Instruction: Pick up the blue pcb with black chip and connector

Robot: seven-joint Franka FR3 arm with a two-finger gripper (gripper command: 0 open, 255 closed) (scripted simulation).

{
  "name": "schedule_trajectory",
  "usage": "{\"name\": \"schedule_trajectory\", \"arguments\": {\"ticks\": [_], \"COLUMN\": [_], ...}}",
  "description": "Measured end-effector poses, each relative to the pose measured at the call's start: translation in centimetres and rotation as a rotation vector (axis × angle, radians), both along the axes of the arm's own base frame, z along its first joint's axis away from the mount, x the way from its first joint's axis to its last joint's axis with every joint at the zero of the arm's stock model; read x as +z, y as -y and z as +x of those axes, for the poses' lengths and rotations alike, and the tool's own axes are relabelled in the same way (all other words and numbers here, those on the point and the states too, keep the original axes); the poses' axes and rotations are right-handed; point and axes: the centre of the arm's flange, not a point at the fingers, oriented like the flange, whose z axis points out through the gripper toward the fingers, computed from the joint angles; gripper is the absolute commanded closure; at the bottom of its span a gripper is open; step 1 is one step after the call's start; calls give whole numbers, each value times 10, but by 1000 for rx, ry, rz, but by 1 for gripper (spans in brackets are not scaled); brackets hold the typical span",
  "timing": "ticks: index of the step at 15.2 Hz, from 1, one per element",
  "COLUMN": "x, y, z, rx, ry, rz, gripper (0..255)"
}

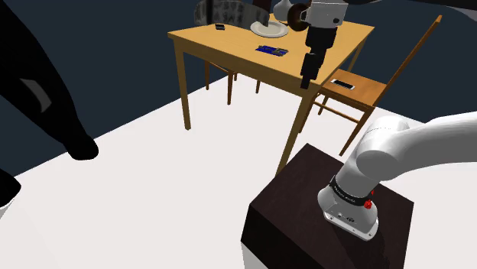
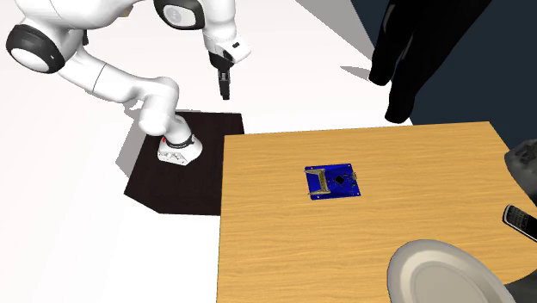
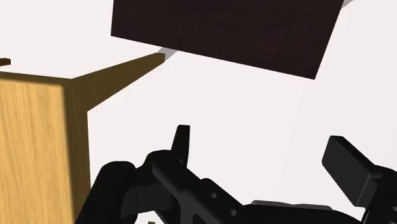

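Observation:
The blue pcb (image 1: 272, 50) (image 2: 333, 182), with a black chip and a metal connector, lies flat near the middle of the wooden table (image 1: 229, 42) (image 2: 284, 241). My black gripper (image 1: 309, 76) (image 2: 225, 86) hangs pointing down, off the table's edge on the side toward the stand, well short of the pcb. In the wrist view the gripper (image 3: 264, 156) is open, its fingers (image 3: 183, 143) wide apart with nothing between them. Below it are white floor, the table's corner (image 3: 32, 140) and the dark stand (image 3: 222, 32).
A white plate (image 1: 269, 30) (image 2: 447, 275) and a small dark phone (image 1: 219, 27) (image 2: 521, 219) also lie on the table. A wooden chair (image 1: 352, 88) stands beside the table near the gripper. Large black shapes (image 1: 46, 99) (image 2: 422, 52) loom over the floor.

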Motion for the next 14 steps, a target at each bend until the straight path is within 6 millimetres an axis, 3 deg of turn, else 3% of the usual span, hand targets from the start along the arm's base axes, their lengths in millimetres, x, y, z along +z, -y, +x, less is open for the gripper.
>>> {"name": "schedule_trajectory", "arguments": {"ticks": [2, 5, 14], "x": [-1, 0, -6], "y": [4, 25, 112], "z": [3, 24, 88], "rx": [-1, -7, -26], "ry": [5, 33, 130], "rz": [-1, -6, -26], "gripper": [0, 0, 0]}}
